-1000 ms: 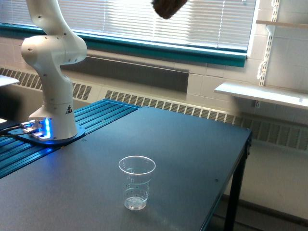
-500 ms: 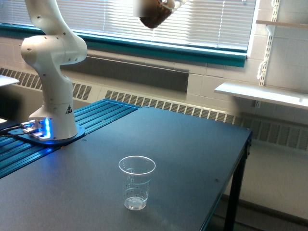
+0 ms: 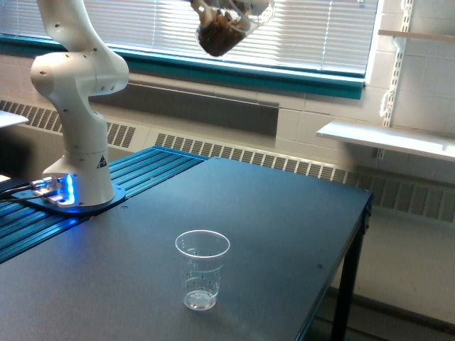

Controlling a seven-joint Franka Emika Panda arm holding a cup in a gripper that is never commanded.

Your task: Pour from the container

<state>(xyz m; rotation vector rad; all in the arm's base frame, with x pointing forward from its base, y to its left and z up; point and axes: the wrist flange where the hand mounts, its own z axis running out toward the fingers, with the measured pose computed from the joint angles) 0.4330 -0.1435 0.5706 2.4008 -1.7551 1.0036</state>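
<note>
— Gripper out of frame above; grip state impossible to tell. Only the wide, rounded clear plastic container with dark brown contents showing at the top edge, tilted.

— And the small tapered clear plastic cup?

— Upright on the dark bench, far below the container. Seemingly carrying toward the pour. Next: lining up above the cup, lowering, then tipping gently.
</note>
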